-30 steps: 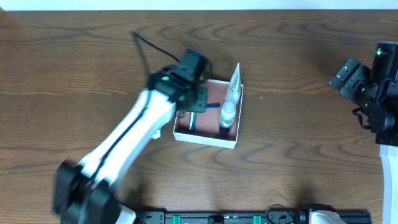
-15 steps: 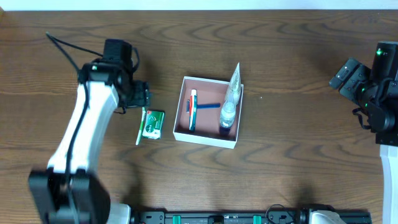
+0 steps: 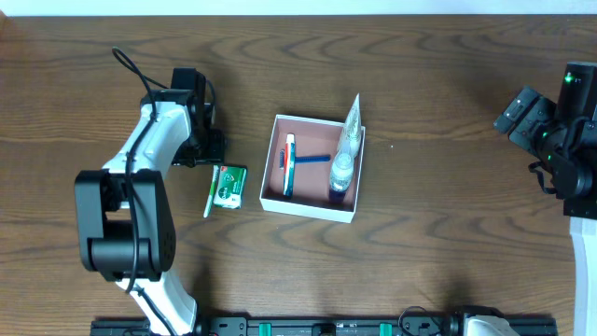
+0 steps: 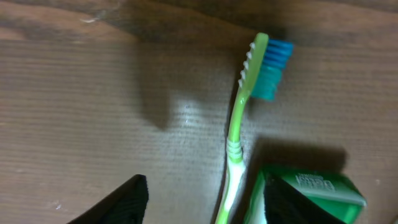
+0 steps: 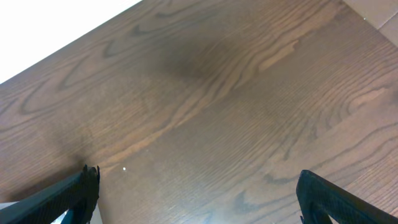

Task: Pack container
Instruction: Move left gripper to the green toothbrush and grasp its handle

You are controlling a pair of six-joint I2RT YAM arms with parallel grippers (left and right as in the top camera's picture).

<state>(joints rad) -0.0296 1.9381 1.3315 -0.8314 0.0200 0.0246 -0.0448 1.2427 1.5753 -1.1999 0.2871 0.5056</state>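
1. We're over the dark wooden table [image 3: 448, 224]. The shallow square cardboard container with white walls and a pinkish-brown floor [image 3: 312, 201] sits near the middle, open side up.
2. Inside it, a toothpaste tube lies across a blue razor [image 3: 289, 166] on the left. A small clear bottle [image 3: 341, 174] stands on the right, and a white tube [image 3: 353, 119] leans at the far right corner.
3. Left of the container, apart from it, is a small green cardboard box [image 3: 229, 185]. A slim green toothbrush [image 3: 211, 191] lies just beside the box's outer edge.
4. The left gripper [image 3: 211, 149] hangs over the toothbrush's head end, and the box lies between the brush and the container wall.
5. The left wrist camera gives us what the overhead cannot: blue bristles [image 4: 272, 67] facing sideways, and dark fingertips [image 4: 127, 198] either side of the handle. The jaws are apart, gripping nothing.
6. The right wrist view shows mostly bare wood. The right gripper [image 5: 199, 205] has its jaws wide apart and sits far off at the table's right edge.
7. The container looks square, so we see no clear long axis. Its sides are turned slightly off the table edges, and the razor runs left-to-right.
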